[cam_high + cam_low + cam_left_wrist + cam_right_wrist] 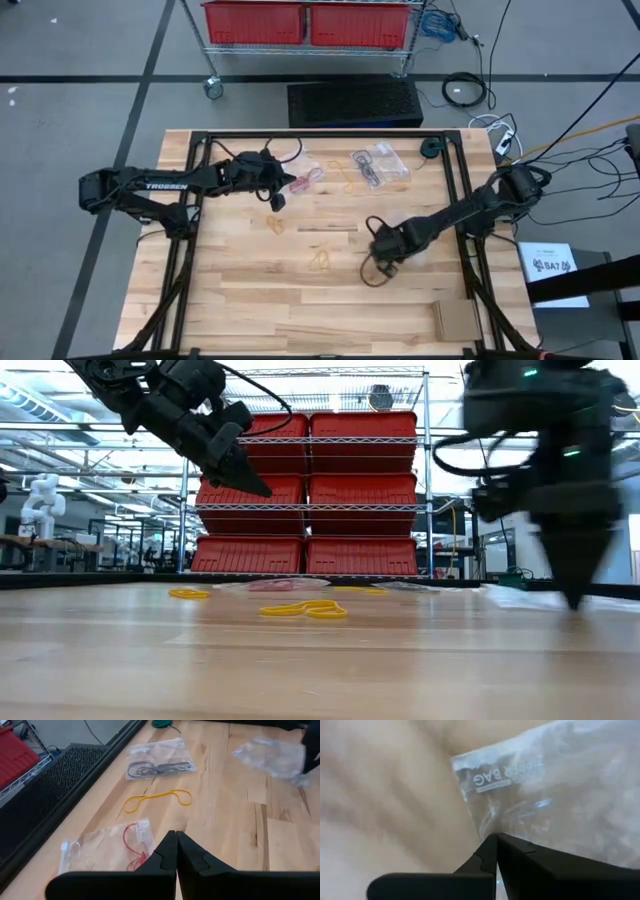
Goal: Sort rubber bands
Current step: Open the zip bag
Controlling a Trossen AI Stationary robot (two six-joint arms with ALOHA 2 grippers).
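Observation:
Yellow rubber bands [275, 225] [320, 262] lie loose on the wooden table, and another yellow band [157, 799] lies farther back. One clear bag [107, 845] holds red bands; a second bag [159, 761] holds black bands. My left gripper [176, 851] hangs shut above the table, over the near edge of the red-band bag, touching nothing. My right gripper [496, 837] points straight down at mid-table, shut, its tips at table height on a third clear bag [560, 795]. My right gripper comes from above, pointing down, and its shut fingertips meet the clear bag at its side edge [482, 827], below the printed zipper end. The fingers hide whether they pinch a layer or press on it. The bag lies flat on the table [525, 598].
Black frame rails [460, 200] run along the table's sides and far edge. A cardboard piece [455, 320] lies near the front right corner, a dark round object [430, 148] at the far right. A black cable loop [375, 270] hangs by my right gripper. Red bins [360, 490] stand beyond the table.

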